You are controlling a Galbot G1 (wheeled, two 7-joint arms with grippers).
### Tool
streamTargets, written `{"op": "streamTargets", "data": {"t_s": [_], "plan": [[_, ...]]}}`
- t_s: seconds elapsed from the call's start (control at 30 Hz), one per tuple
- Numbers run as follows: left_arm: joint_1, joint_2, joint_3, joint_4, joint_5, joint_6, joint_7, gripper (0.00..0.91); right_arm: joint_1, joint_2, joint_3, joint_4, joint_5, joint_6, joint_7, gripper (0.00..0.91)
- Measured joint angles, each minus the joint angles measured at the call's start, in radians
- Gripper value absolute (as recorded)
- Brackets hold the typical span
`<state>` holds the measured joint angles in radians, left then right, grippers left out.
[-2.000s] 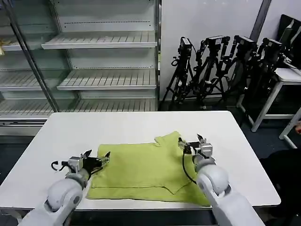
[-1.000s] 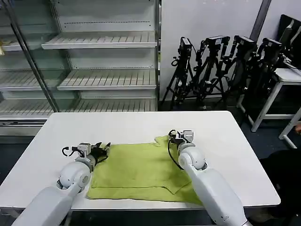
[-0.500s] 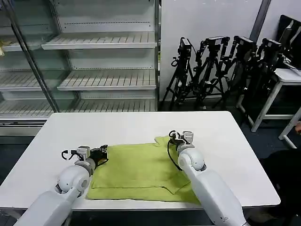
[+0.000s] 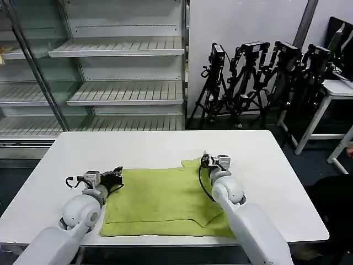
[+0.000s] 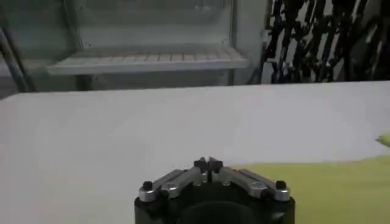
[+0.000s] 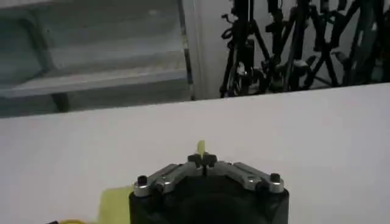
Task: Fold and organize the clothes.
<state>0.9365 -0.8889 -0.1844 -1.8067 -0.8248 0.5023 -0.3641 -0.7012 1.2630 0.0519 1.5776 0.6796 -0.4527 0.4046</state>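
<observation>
The T-shirt (image 4: 165, 201) lies flat on the near half of the desk (image 4: 165, 146). The left gripper (image 4: 117, 173) and right gripper (image 4: 207, 161) each have fingers together on a far corner. If you lift unevenly, one thin pinch may slip and the fold goes crooked.

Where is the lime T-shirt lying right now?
In the head view, the lime T-shirt lies flat on the white table's near half, between the left gripper and right gripper.
</observation>
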Motion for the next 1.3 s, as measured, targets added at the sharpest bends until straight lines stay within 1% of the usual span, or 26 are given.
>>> {"op": "streamTargets", "data": {"t_s": [0.33,0.67,1.07,1.3], "plan": [[0.059,0.021,-0.050,-0.088,0.022,-0.015,0.009,0.040,-0.089,-0.047,0.043,0.141,-0.042,0.034,-0.028,0.000],[0.165,0.039,-0.129,-0.183,0.040,-0.019,0.022,0.040,-0.268,-0.082,0.115,0.328,-0.109,0.058,-0.059,0.000],[0.338,0.045,-0.222,-0.304,0.079,-0.028,0.040,0.040,-0.521,-0.078,0.218,0.522,-0.205,0.083,-0.112,0.000],[0.432,0.031,-0.245,-0.355,0.117,-0.029,0.044,0.040,-0.648,-0.061,0.263,0.575,-0.243,0.078,-0.131,0.000]]}}
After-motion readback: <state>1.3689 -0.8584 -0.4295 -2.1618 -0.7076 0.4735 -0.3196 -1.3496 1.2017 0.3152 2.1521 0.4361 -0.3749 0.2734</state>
